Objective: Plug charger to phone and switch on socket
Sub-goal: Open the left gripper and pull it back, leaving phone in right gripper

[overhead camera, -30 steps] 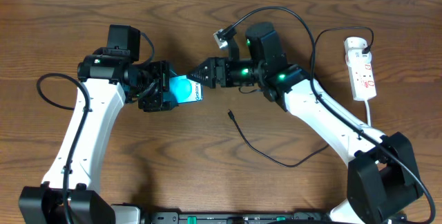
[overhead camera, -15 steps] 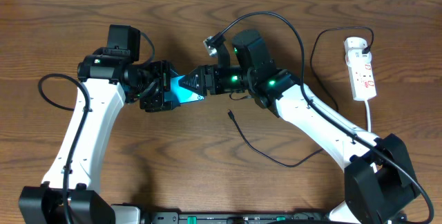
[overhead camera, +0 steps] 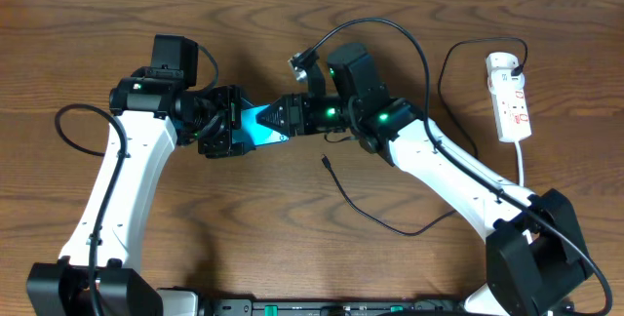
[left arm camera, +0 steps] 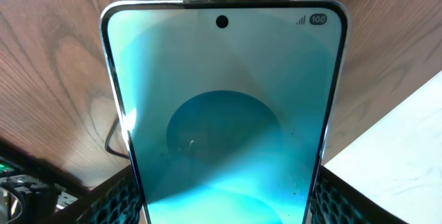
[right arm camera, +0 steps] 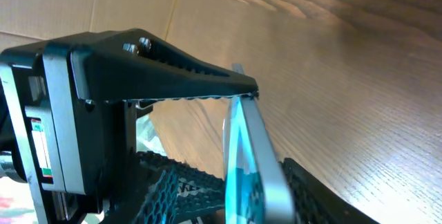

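Phone location: The phone [overhead camera: 261, 126] is held between the two claws at the middle of the surface [overhead camera: 253, 248]. It appears to be lifted off the wood.
Left claw: The left claw [overhead camera: 237, 127] is clamped on the phone. In the left wrist view its fingers [left arm camera: 114, 200] press on both long edges at the lower end.
Right claw: The right claw [overhead camera: 283, 119] is at the phone's far end, with its fingers [right arm camera: 179, 182] on either side of the phone's body [right arm camera: 252, 155]. You cannot tell from these views whether they are touching the phone.
Long axis: It runs from one claw to the other, roughly across the surface from left to right.
Pointing: The end with the camera hole points away from the left claw, toward the right claw. The screen [left arm camera: 224, 127] is tilted so that it partly faces upward.
Port end: Judge the charging port to be at the end buried in the left claw. It is not visible.
Handling: Treat the phone as rigid, light and smooth. The glass face is probably slippery and fragile.
Where to hold: Grip across the frame's long edges, not on the glass. Keep the port end uncovered.
Charger: The charger [overhead camera: 375, 214] lies slack on the surface. Its connector tip [overhead camera: 324, 162] is free, just below the claws. Expect the cable to be limp, so grip it close to the tip.
Socket: The socket [overhead camera: 512, 97] lies at the far right, well apart from the phone.
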Available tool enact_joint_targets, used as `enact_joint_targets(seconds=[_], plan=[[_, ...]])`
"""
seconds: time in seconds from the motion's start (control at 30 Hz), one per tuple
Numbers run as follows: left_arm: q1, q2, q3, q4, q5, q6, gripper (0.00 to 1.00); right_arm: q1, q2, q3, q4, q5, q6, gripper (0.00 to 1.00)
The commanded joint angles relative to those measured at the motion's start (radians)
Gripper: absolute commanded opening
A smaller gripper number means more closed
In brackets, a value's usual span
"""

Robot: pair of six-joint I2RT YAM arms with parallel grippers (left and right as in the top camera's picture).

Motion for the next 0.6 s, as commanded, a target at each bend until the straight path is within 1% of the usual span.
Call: enact_joint_targets(seconds=[0.0, 0.27, 0.33, 0.4, 0.57], plan=[[0.0, -0.002, 0.002, -0.002, 0.02, 0.0, 0.07, 0.012, 0.001, 0.009, -0.001, 0.006, -0.01, 0.45], [0.0, -0.002, 0.002, -0.011, -0.002, 0.011, 0.07, 0.026, 0.001, 0.009, -0.009, 0.024, -0.009, 0.45], [0.0, -0.002, 0.002, -0.019, -0.015, 0.01, 0.08, 0.026, 0.001, 0.009, -0.016, 0.031, -0.01, 0.41], [0.0, -0.002, 0.002, -0.022, -0.024, 0.014, 0.07, 0.026, 0.001, 0.009, -0.023, 0.031, -0.01, 0.36], [0.0, -0.002, 0.002, -0.022, -0.025, 0.014, 0.07, 0.031, 0.001, 0.009, -0.037, 0.05, -0.009, 0.34]])
